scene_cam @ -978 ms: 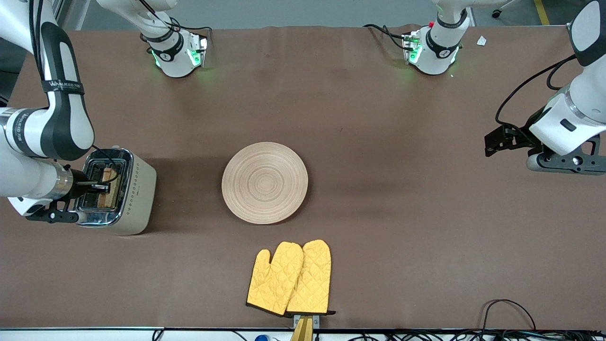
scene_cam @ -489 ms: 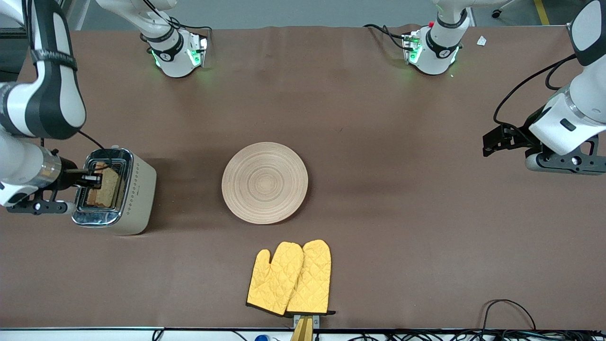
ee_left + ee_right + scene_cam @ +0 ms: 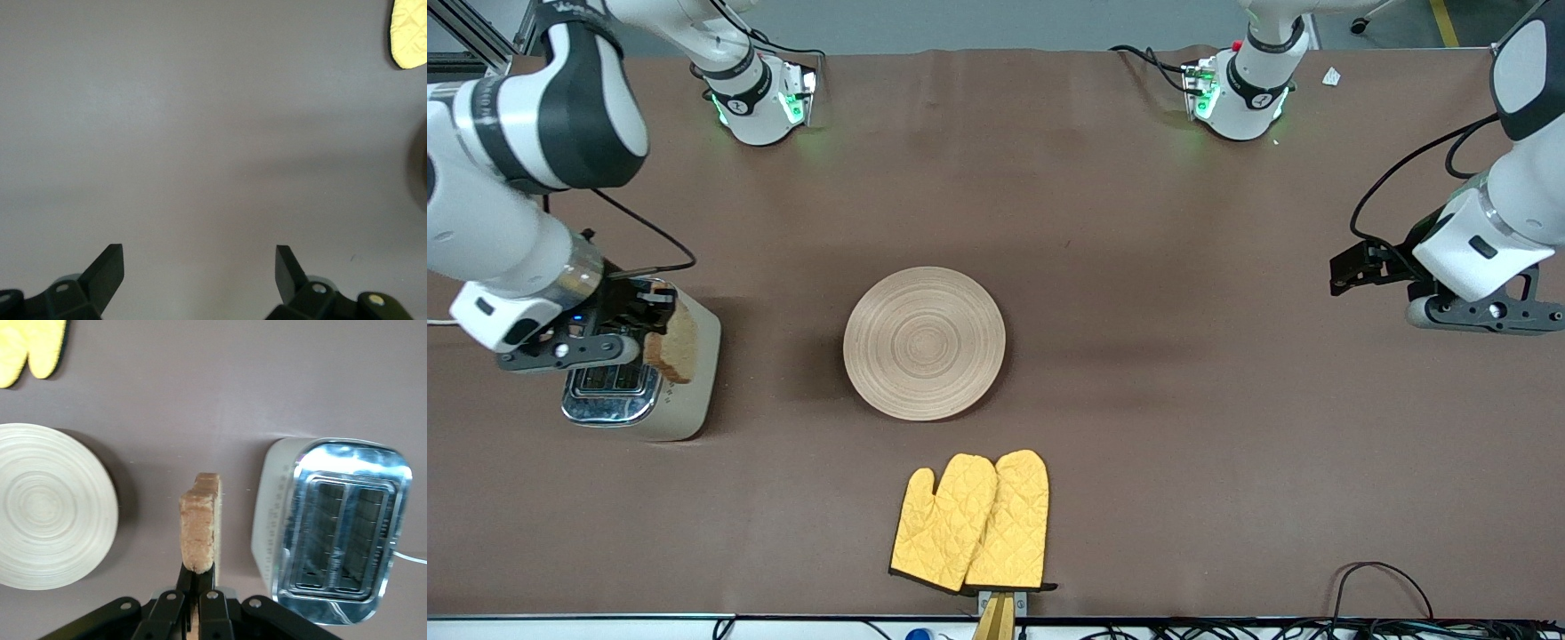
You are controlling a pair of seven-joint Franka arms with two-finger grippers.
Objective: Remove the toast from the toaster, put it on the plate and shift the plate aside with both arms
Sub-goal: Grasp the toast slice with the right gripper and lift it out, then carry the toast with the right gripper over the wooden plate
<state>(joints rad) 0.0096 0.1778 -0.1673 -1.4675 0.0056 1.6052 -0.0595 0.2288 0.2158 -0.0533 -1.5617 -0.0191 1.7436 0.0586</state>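
Toast (image 3: 673, 342) hangs clamped in the right gripper (image 3: 649, 320) over the toaster (image 3: 680, 391), at nine o'clock from the plate (image 3: 924, 343); the left gripper (image 3: 1352, 267) waits at three o'clock. Left wrist view: left gripper's fingers (image 3: 107, 270) spread, empty. Right wrist view: toast edge-on between pinched fingertips (image 3: 208, 577), plate and toaster flanking.

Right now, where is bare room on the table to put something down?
Bare cloth lies between the plate and the open left gripper, and between plate and arm bases. Tighter: between plate and mitts, and by the toaster, where the right gripper holds the toast.
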